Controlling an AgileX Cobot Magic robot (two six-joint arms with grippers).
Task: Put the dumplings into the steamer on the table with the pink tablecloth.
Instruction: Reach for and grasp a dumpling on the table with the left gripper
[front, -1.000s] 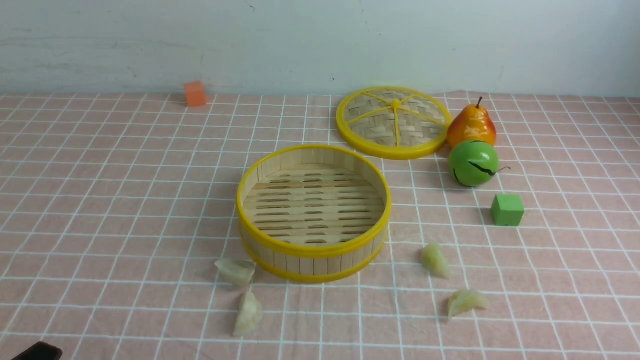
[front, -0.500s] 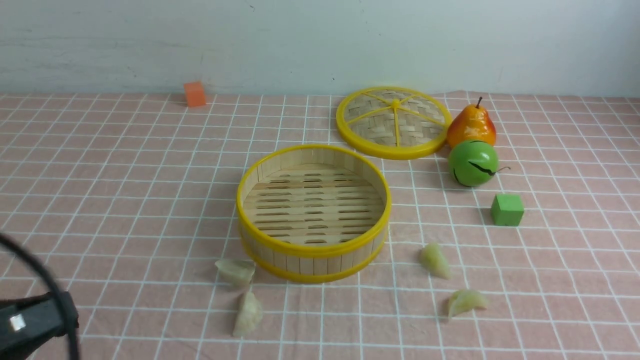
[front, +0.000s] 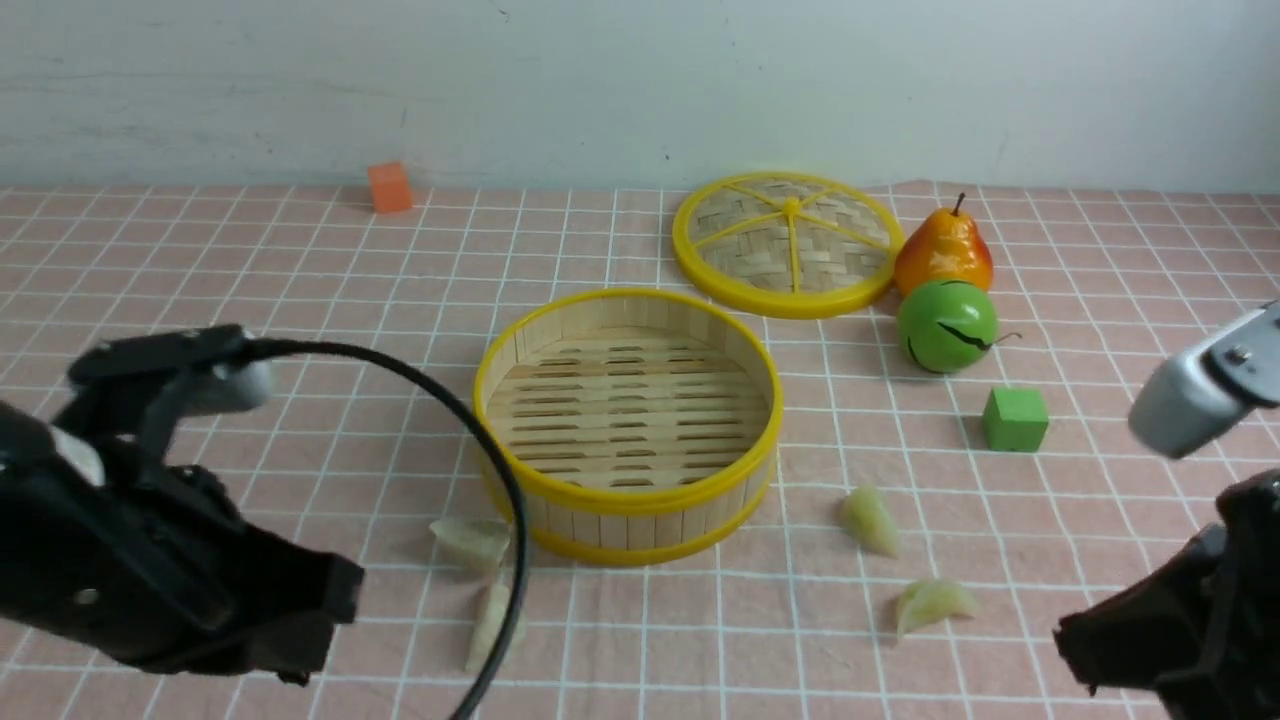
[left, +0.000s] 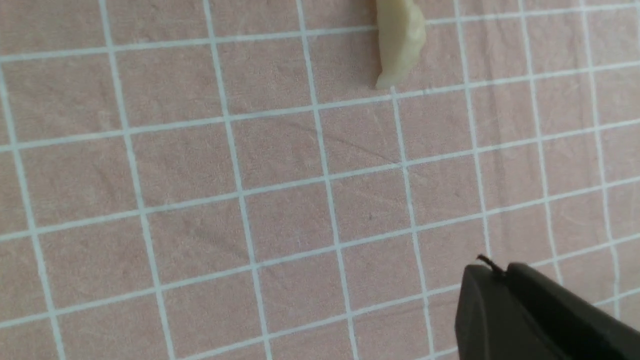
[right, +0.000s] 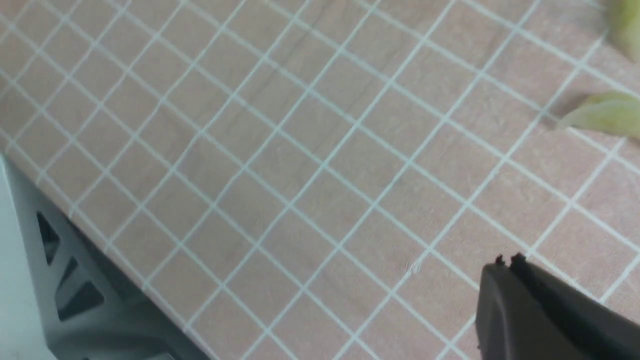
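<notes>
Empty steamer (front: 620, 525) sits uncovered, lid (front: 787, 245) parked behind it to the right, so drop-in from above looks clear. All 4 dumplings (front: 870, 520) lie outside on the pink tablecloth (front: 250, 300): 2 just off the steamer's near-left wall, 2 near-right of it. Jaws pinched together and holding nothing on the left gripper (left: 492, 272), which hangs over bare cloth near-left of the steamer. Same for the right gripper (right: 507, 265), near-right. Probably 1 pair per arm; jaws must open first.
</notes>
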